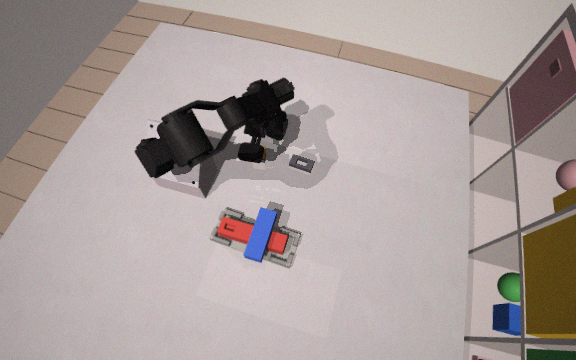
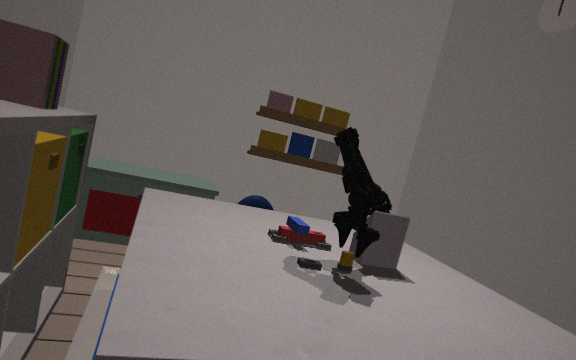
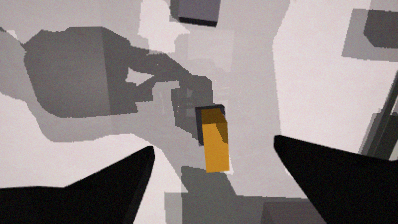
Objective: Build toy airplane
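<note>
The red fuselage (image 1: 240, 232) (image 2: 318, 237) lies in the grey jig (image 1: 220, 239) (image 2: 322, 246). The blue wing (image 1: 260, 235) (image 2: 298, 225) lies across the fuselage's top; its tab is hidden. The tail socket (image 1: 229, 227) shows nothing in it. The yellow tail fin (image 2: 347, 259) (image 3: 216, 150) stands upright in a small dark holder (image 2: 344, 268) (image 3: 199, 130) by the arm's base, mostly hidden in the top view. My gripper (image 2: 350, 250) (image 3: 213, 146) is open and empty just above the fin, with the fin between the two fingertips in the wrist view.
A second dark holder (image 1: 310, 165) (image 2: 309, 263) (image 3: 199, 10) with nothing in it lies beside the fin's holder. The pale block (image 1: 180, 186) (image 2: 393, 240) under the arm stands close to the fin. A shelf unit (image 1: 517, 190) stands past the table's edge.
</note>
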Controlling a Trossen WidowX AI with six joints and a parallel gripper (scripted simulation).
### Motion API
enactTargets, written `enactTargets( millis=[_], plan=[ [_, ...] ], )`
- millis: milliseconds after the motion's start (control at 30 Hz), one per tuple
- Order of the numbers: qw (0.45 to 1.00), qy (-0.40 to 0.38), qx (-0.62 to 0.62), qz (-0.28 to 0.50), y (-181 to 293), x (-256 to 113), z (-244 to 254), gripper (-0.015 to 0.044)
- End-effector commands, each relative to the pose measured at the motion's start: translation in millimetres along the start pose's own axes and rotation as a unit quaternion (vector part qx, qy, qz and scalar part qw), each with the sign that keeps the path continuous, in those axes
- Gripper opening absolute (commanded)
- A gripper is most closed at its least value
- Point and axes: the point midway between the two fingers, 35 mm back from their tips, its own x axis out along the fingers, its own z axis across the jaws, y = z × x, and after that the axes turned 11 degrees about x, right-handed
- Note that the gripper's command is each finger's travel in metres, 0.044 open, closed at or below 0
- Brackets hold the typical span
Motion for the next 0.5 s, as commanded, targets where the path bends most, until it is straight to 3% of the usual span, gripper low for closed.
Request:
enactTargets(
  millis=[0,467],
  plan=[
    [1.0,0.005,-0.004,0.001,1,9,-1,0.044],
    [1.0,0.006,-0.004,0.001,2,31,-3,0.044]
  ],
)
